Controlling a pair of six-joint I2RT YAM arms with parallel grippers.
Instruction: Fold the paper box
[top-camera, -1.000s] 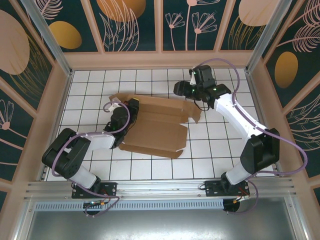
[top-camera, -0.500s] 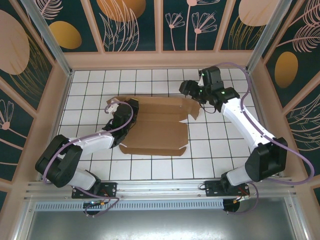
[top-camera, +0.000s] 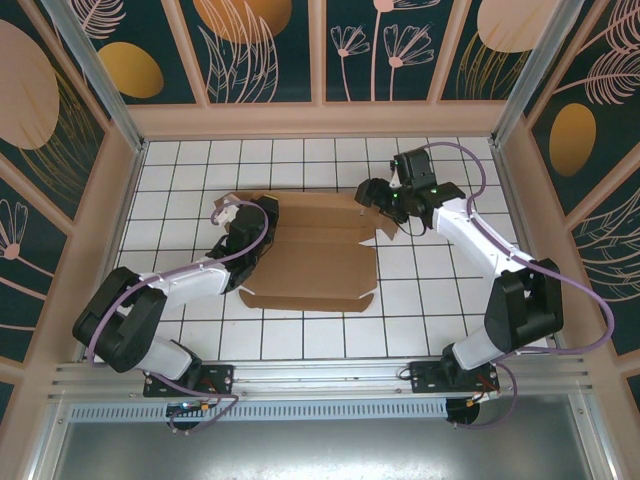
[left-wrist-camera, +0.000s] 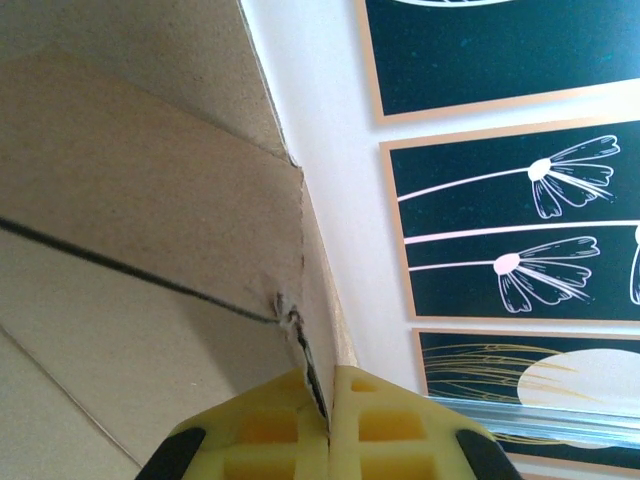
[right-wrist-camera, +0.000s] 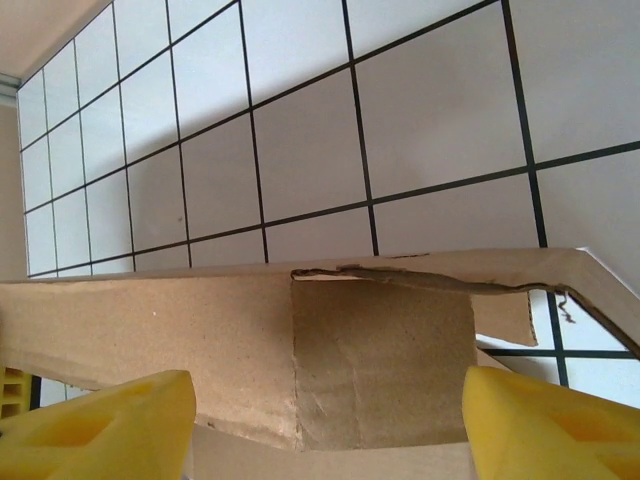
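The paper box (top-camera: 312, 255) is a brown cardboard sheet lying partly folded in the middle of the tiled floor. My left gripper (top-camera: 262, 212) is at its left end. In the left wrist view the yellow fingers (left-wrist-camera: 260, 430) are shut on the thin edge of a raised cardboard wall (left-wrist-camera: 140, 250), beside a small tear. My right gripper (top-camera: 373, 196) is at the box's far right corner. It is open, and its yellow fingertips (right-wrist-camera: 110, 420) stand wide on either side of an upright end flap (right-wrist-camera: 380, 350) without pressing on it.
White tiled floor (top-camera: 420, 290) surrounds the box inside a walled cell. The back wall (top-camera: 320, 120) and side walls are close. An aluminium rail (top-camera: 320, 375) runs along the near edge by the arm bases.
My right gripper has come down and back to the box's right end flap, and its jaws have widened a little. My left gripper, still shut on the left wall, has stayed in place.
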